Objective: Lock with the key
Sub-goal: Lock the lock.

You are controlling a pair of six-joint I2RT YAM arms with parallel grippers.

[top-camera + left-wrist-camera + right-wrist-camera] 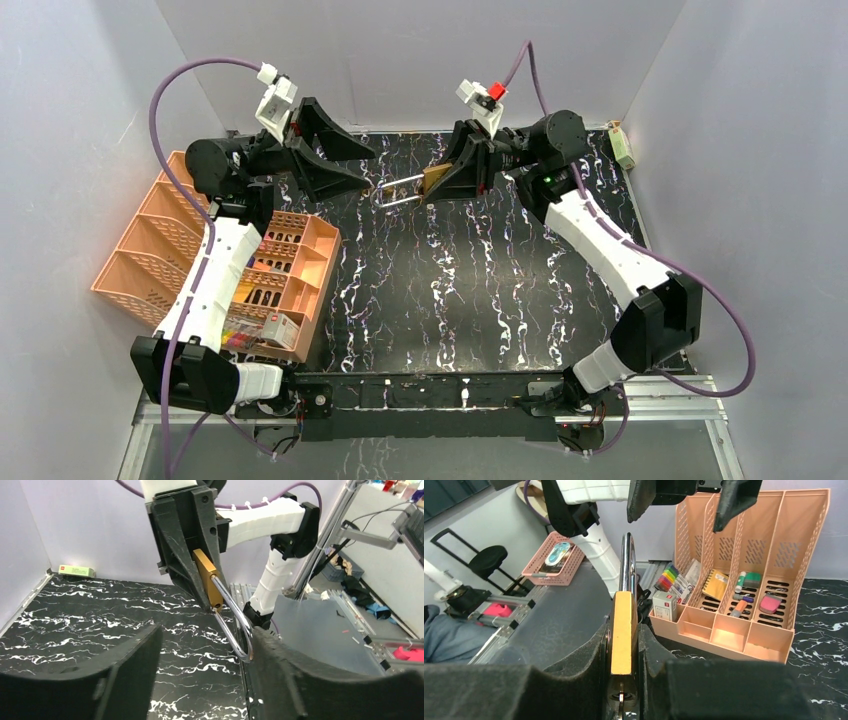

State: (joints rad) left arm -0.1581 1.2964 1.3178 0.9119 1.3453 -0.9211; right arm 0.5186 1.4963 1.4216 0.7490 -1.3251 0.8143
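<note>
My right gripper [440,180] is shut on a brass padlock [434,179] and holds it above the back of the table. Its long silver shackle [399,192] points left. In the right wrist view the padlock [623,625] stands edge-on between my fingers [594,655]. A thin metal piece [620,697], perhaps the key, shows under it. My left gripper [362,168] is open. In the left wrist view the shackle's bend [244,650] sits between my open jaws, close to the right finger [300,680]. I cannot tell whether the shackle is latched.
A peach desk organizer [200,250] with pens and small stationery stands at the table's left, also in the right wrist view [744,555]. A small green-and-white box [623,145] lies at the back right corner. Grey walls enclose the marbled black table [480,290].
</note>
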